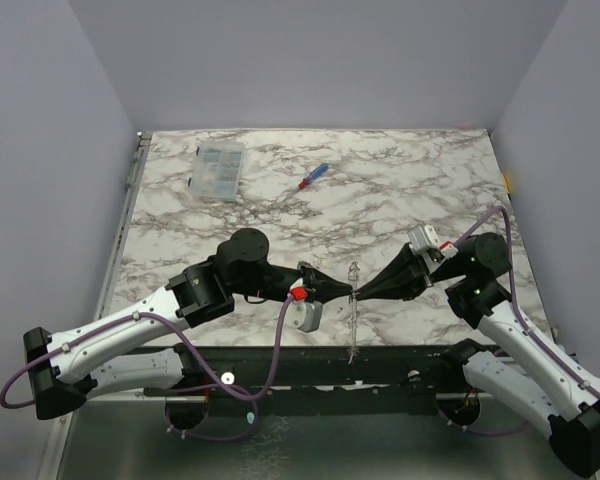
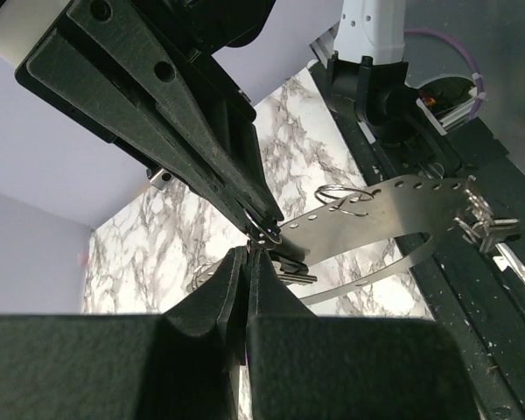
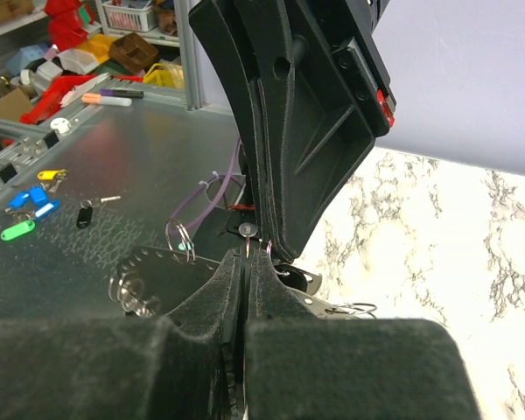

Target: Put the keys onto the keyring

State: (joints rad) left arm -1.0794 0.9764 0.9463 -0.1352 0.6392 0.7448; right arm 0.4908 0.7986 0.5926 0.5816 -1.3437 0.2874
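Left pincer [image 1: 342, 290] opposite right pincer [image 1: 364, 293]

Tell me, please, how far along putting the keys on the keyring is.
Done: the keyring is held off the table, with wire rings through its holes. In hand: left gripper and right gripper are shut tip to tip at its end, beside what looks like a small key. Left: whether any key is threaded cannot be told.

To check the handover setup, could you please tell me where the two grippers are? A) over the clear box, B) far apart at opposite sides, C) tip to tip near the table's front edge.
C: the left gripper and right gripper meet tip to tip at the near edge of the table.
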